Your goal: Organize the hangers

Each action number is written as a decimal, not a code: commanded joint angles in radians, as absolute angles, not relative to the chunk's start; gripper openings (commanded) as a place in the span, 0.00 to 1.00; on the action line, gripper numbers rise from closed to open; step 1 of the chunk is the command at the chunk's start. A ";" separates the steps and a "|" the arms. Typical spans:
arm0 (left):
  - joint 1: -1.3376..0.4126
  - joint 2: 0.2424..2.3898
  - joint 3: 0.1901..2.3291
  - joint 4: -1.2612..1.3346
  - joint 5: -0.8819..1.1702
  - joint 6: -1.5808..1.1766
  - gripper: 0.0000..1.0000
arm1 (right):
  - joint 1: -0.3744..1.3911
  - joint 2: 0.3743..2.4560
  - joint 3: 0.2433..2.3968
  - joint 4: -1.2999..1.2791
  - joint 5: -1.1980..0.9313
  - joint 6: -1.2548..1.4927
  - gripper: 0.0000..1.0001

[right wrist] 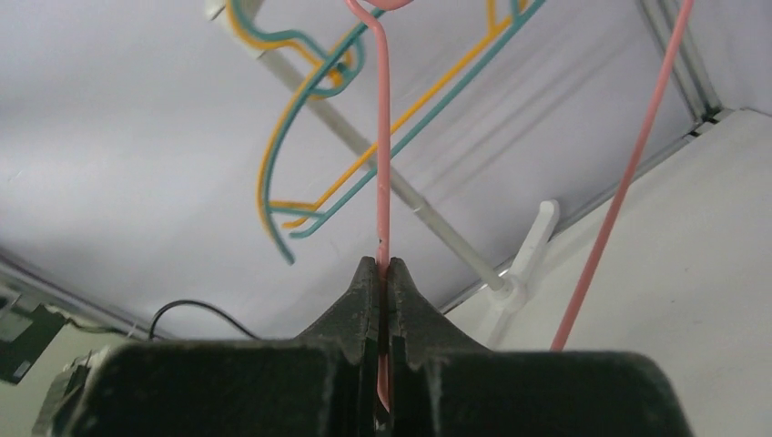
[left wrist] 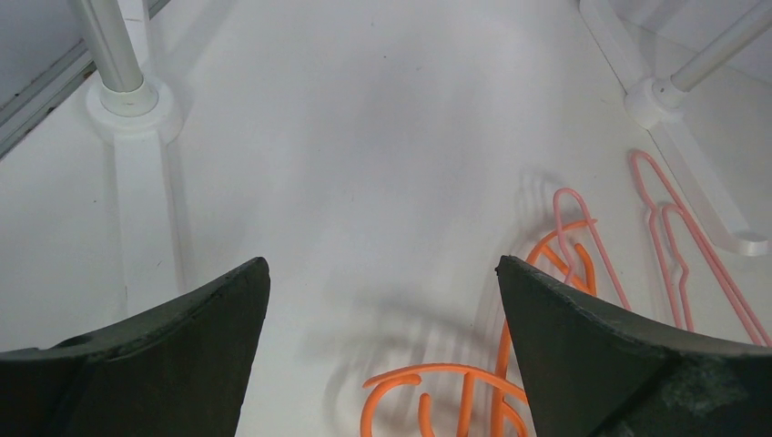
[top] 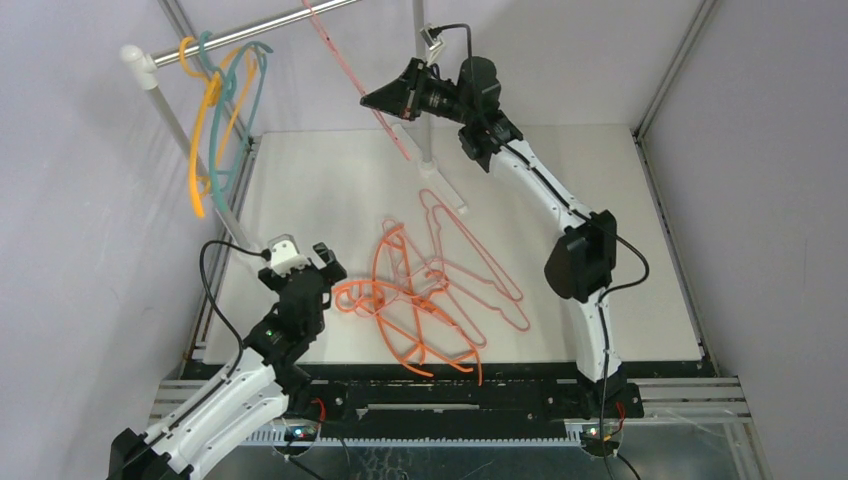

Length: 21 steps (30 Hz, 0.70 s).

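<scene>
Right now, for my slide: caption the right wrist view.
Right gripper shut on a pink hanger, teal and yellow-orange hangers hooked on the rail behind.

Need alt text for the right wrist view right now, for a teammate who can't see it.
The right end effector is shut on the wire of a pink hanger, which rises toward the top edge. Behind it, a teal hanger and a yellow-orange hanger hang on a silver rail.
</scene>
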State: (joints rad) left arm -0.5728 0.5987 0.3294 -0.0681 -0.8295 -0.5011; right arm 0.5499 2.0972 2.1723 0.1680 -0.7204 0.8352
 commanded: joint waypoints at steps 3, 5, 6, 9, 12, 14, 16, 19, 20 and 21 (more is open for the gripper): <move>-0.569 0.595 0.314 -0.017 -0.810 -0.509 1.00 | 0.527 2.167 2.317 0.299 -0.637 0.871 0.00; -0.569 0.598 0.314 -0.014 -0.808 -0.507 1.00 | 0.524 2.175 2.317 0.308 -0.612 0.866 0.00; -0.568 0.601 0.315 -0.013 -0.807 -0.505 1.00 | 0.521 2.177 2.314 0.306 -0.600 0.858 0.00; -0.568 0.611 0.317 -0.010 -0.802 -0.503 1.00 | 0.508 2.176 2.298 0.288 -0.575 0.847 0.00; -0.569 0.620 0.320 -0.008 -0.799 -0.503 0.99 | 0.477 2.154 2.236 0.298 -0.551 0.858 0.00; -0.569 0.624 0.321 -0.006 -0.798 -0.502 1.00 | 0.453 2.132 2.183 0.311 -0.534 0.868 0.00; -0.569 0.629 0.321 -0.006 -0.797 -0.502 0.99 | 0.433 2.110 2.133 0.305 -0.513 0.865 0.00; -0.569 0.639 0.325 -0.004 -0.795 -0.501 0.99 | 0.402 2.075 2.051 0.326 -0.492 0.866 0.00; -0.569 0.641 0.325 -0.002 -0.793 -0.500 0.99 | 0.393 2.068 2.032 0.332 -0.488 0.869 0.00; -0.568 0.645 0.325 0.000 -0.791 -0.500 0.99 | 0.383 2.064 2.012 0.339 -0.488 0.875 0.00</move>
